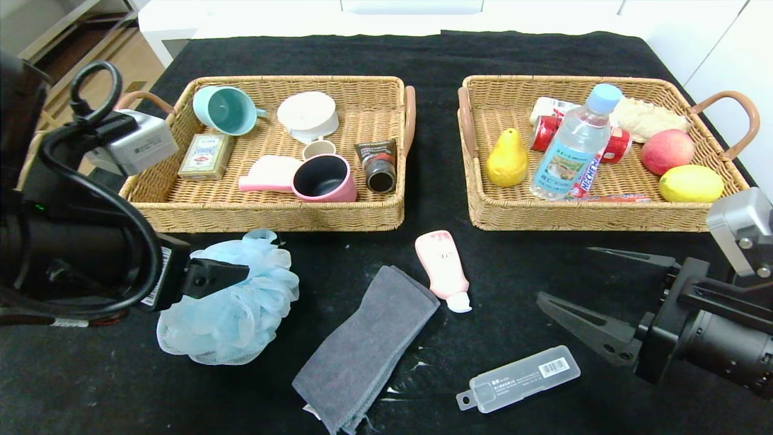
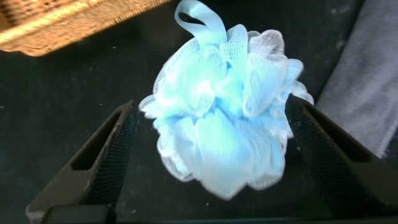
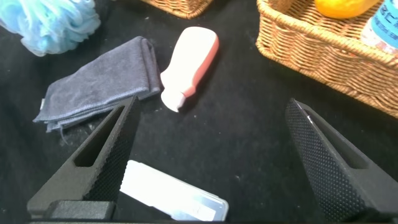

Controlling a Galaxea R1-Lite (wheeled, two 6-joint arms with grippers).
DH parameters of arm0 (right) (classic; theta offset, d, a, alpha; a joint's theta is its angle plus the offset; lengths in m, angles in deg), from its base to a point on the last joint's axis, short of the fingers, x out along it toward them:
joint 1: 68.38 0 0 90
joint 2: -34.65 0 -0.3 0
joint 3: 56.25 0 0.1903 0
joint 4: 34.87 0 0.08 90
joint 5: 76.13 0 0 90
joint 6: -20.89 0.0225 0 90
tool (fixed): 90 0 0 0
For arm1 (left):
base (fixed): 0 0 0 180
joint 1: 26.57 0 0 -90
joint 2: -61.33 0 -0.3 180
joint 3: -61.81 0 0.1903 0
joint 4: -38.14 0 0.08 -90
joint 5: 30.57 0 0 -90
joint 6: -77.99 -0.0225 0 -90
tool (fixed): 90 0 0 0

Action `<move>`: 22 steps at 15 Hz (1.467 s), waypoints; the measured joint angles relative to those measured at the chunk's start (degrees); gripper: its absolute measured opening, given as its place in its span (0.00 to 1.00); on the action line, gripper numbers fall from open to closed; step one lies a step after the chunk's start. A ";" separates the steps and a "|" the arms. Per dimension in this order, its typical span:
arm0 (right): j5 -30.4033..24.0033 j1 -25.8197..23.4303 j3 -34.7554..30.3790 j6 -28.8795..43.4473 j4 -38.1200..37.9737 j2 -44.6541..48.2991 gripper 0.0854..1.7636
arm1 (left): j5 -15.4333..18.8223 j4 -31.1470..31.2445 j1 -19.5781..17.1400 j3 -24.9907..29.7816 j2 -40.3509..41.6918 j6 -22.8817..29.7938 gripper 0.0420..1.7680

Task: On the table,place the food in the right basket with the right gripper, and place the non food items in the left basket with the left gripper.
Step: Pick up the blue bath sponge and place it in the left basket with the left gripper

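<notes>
Left gripper (image 2: 211, 155) spread wide around blue pouf (image 1: 232, 302) on table (image 1: 543, 399), not squeezing. Right gripper (image 1: 580, 284) wide open, holding nothing, just above case (image 1: 519, 377) with barcode. Towel (image 1: 368, 347) and pink tube (image 1: 444, 269) between. Pear (image 1: 506, 158) and bottle (image 1: 570, 151) in right basket (image 1: 604, 219); wrapper there reads "HI-CHEW".

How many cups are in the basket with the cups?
3, all in the left basket. A teal cup lies at the back left, a small beige cup sits in the middle, and a pink cup stands upright in front. None looks hidden.
</notes>
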 joint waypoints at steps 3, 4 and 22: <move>-0.05 -0.16 0.06 -0.01 0.00 -0.02 0.96 | 1.80 -0.34 -0.16 0.83 -3.72 3.10 0.97; -0.02 -0.20 0.11 0.00 0.00 -0.02 0.96 | 1.94 -0.48 -0.20 1.55 -4.57 3.38 0.97; -0.05 -0.46 -0.24 0.16 2.01 -0.48 0.96 | 2.11 -2.63 -0.63 4.83 -10.64 4.14 0.39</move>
